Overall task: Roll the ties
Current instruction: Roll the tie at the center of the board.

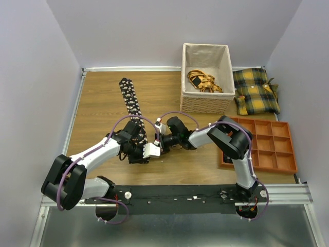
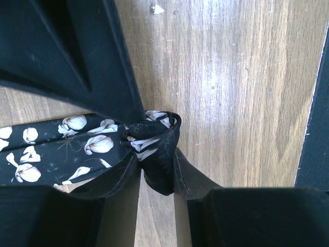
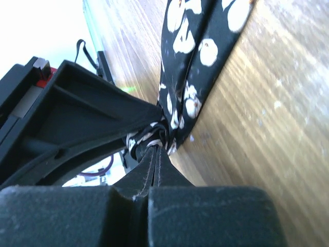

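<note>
From above, a black floral tie (image 1: 131, 103) lies as a straight strip on the desk (image 1: 103, 98), slanting away to the left. Left wrist: the left gripper (image 2: 149, 139) pinches the tie's bunched end. Right wrist: the right gripper (image 3: 160, 146) is pressed together, its tips against that bunch.

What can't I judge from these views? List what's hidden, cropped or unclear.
- Top view: the tie's near end is hidden under the left gripper and right gripper, so any roll is unseen.
- Left wrist view: the tie runs off the left edge; the left gripper covers its bunched end's sides.
- Right wrist view: the pinch is blurred; how much fabric is caught is unclear.
- Top view: the orange item in the basket is too small to identify.
</note>
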`<act>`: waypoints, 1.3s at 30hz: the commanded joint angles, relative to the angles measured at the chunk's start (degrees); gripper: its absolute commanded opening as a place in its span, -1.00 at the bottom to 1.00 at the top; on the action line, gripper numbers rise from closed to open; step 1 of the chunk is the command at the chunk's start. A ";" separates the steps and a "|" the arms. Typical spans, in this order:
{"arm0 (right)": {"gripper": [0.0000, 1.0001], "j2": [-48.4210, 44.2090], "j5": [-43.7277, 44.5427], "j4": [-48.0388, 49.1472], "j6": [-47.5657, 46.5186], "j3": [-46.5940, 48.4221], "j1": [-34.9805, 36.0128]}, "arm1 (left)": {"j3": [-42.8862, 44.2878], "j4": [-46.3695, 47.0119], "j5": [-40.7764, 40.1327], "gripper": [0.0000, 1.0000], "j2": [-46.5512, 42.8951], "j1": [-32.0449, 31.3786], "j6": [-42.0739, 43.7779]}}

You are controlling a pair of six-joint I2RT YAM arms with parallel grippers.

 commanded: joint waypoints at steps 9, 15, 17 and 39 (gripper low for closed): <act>-0.99 6.24 -3.48 3.26 3.17 5.11 1.92 | 0.04 1.99 0.65 -0.31 2.25 -0.23 -2.82; -0.99 6.94 -2.77 1.69 2.74 7.92 3.15 | 0.83 3.58 0.47 -0.21 2.87 -0.67 -5.19; -0.99 7.29 -2.95 1.51 2.83 8.54 3.32 | 1.09 4.10 0.30 -0.21 3.05 -1.02 -5.72; -0.92 -1.05 1.80 -5.61 -2.53 1.42 1.83 | -0.49 2.79 -0.67 -0.28 2.17 -1.55 -4.06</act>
